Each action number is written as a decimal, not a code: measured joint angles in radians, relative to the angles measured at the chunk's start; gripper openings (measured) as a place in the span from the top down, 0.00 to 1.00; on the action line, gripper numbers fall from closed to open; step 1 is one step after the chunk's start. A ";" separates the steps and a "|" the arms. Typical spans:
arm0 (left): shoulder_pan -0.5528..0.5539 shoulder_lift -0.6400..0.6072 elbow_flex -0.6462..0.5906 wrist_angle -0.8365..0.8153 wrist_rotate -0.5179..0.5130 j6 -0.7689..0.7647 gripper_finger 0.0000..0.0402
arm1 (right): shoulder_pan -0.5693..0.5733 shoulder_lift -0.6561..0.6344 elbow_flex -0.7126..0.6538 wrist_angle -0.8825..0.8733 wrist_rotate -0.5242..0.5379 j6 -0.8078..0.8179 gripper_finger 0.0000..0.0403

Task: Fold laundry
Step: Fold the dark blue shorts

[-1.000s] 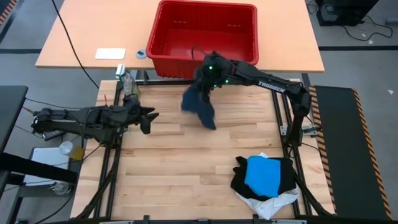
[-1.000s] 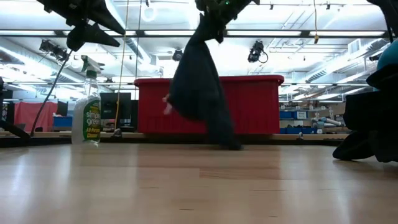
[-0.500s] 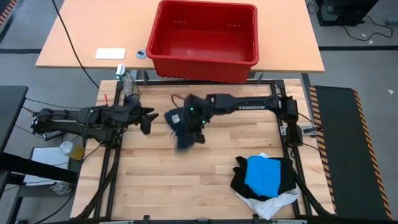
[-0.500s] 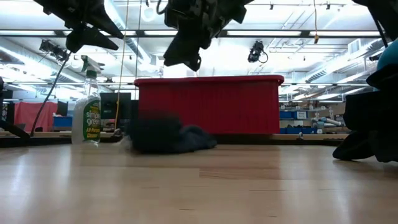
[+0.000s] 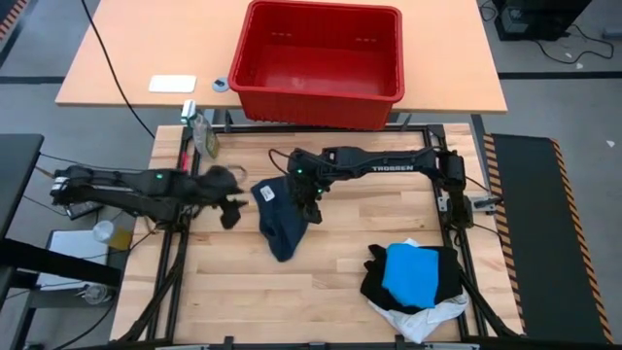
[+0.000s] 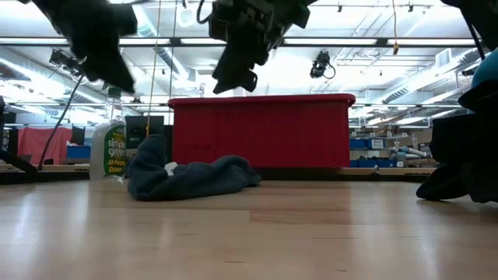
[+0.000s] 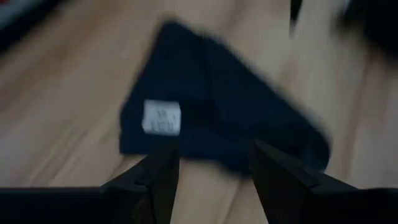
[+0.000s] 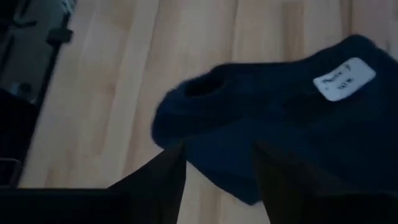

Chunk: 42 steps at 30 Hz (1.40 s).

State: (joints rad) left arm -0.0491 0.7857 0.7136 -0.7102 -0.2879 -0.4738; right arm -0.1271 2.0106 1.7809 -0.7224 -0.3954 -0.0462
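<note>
place: robotics lab | evidence: strip ceiling lights (image 6: 373, 48), storage shelves (image 6: 393, 148) behind, framed wooden surface (image 5: 292, 282), cabling, grey floor (image 5: 554, 97)

I have 1 garment (image 5: 279, 216) lying crumpled on the table (image 5: 243, 282) near the middle, toward the far edge. The right gripper (image 5: 309, 199) hangs just above its right side; the left gripper (image 5: 231, 199) sits just left of it. A stack of folded laundry (image 5: 416, 280) rests at the near right corner. The basket (image 5: 321, 60) stands on another table (image 5: 117, 58) beyond the far edge, a spray bottle (image 5: 201, 131) at the far left corner.
</note>
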 joint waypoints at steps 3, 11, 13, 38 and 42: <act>-0.018 0.091 -0.001 0.021 0.066 0.169 0.52 | 0.002 -0.021 0.001 0.010 0.004 0.043 0.52; -0.101 0.336 0.000 0.159 0.201 0.462 0.52 | -0.004 -0.056 0.000 -0.073 0.011 0.106 0.54; -0.101 0.391 0.000 0.195 0.236 0.463 0.52 | 0.001 -0.068 0.001 -0.084 0.013 0.128 0.54; -0.071 0.567 -0.001 0.763 0.322 0.286 0.99 | 0.137 -0.310 -0.039 -0.239 0.225 0.229 0.54; -0.051 0.566 0.000 0.804 0.318 0.226 0.99 | 0.162 -0.351 -0.213 -0.052 0.253 0.265 0.54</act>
State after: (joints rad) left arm -0.1004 1.3514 0.7134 0.0941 0.0300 -0.2481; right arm 0.0346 1.6598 1.5683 -0.7747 -0.1422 0.2187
